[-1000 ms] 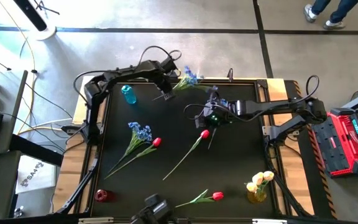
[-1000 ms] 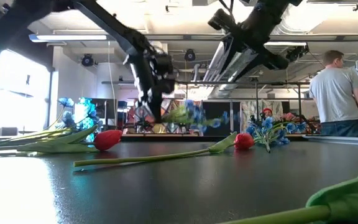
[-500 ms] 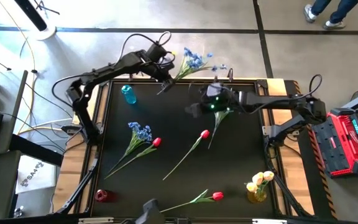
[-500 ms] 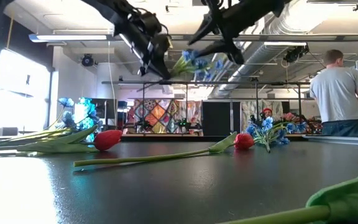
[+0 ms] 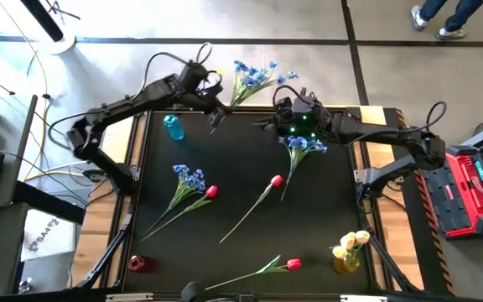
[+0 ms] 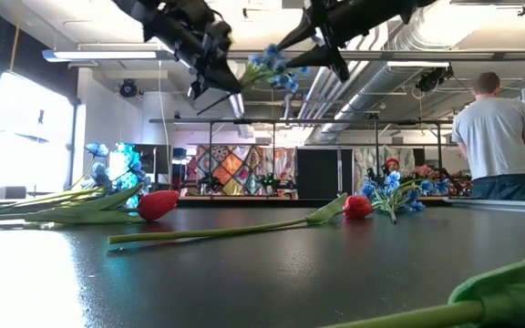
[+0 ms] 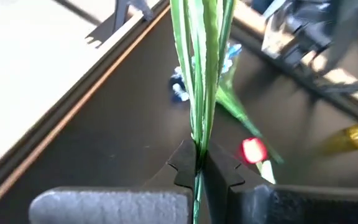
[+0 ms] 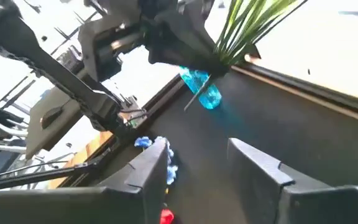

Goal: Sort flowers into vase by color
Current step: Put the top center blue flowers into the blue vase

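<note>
Above table, far edge: blue spray [image 5: 254, 77] is held aloft by left gripper [image 5: 212, 107], fingers clamped together on its green stems [image 7: 199, 74].
Right gripper [image 5: 285, 117]: raised near the far edge, fingers [image 8: 151, 168] seen spread apart, nothing between them; a second blue spray [image 5: 302, 147] lies just beside it.
Writing: "SA4" can be read on a sheet with dark print [image 5: 44, 236] left of the table.
Surface: black table [image 5: 325, 210] with wooden rim; red tulips [image 5: 276, 180], another blue spray [image 5: 188, 177], blue vase [image 5: 173, 127], red vase [image 5: 137, 263], yellow vase with pale tulips [image 5: 348, 250].
Room: grey floor, ceiling ducts, patterned panel [image 6: 231, 170], a person in a grey shirt [image 6: 494, 138].
</note>
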Motion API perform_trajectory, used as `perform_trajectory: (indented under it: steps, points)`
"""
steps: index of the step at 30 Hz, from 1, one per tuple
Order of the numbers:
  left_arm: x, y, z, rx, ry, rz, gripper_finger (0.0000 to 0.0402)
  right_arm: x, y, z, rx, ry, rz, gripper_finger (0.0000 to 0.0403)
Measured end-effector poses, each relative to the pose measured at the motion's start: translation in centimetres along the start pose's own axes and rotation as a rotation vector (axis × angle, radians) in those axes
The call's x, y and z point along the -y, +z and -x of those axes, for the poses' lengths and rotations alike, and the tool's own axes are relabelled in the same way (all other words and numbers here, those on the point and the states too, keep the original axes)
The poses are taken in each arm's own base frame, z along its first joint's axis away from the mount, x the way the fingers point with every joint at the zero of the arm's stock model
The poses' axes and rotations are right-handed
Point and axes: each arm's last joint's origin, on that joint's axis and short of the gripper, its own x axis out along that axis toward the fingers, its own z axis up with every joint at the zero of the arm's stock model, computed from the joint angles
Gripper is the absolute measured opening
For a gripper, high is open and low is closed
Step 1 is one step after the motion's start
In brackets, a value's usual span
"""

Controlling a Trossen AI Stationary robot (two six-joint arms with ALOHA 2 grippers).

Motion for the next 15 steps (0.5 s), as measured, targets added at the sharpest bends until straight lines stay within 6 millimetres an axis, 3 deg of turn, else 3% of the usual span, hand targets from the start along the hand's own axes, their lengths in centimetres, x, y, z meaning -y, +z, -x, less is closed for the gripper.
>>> perform_trajectory:
  steps: [8,15]
  points:
    - [2.4,-1.8,3.6,0.136,-0.06,-0.039,0.0,-0.3,0.2,-2.2,0.064,0.123,-0.003,0.0243]
    - [4.8,-1.6,4.1,0.174,-0.178,-0.113,0.0,-0.7,0.9,-4.7,0.124,0.18,0.046,0.0254]
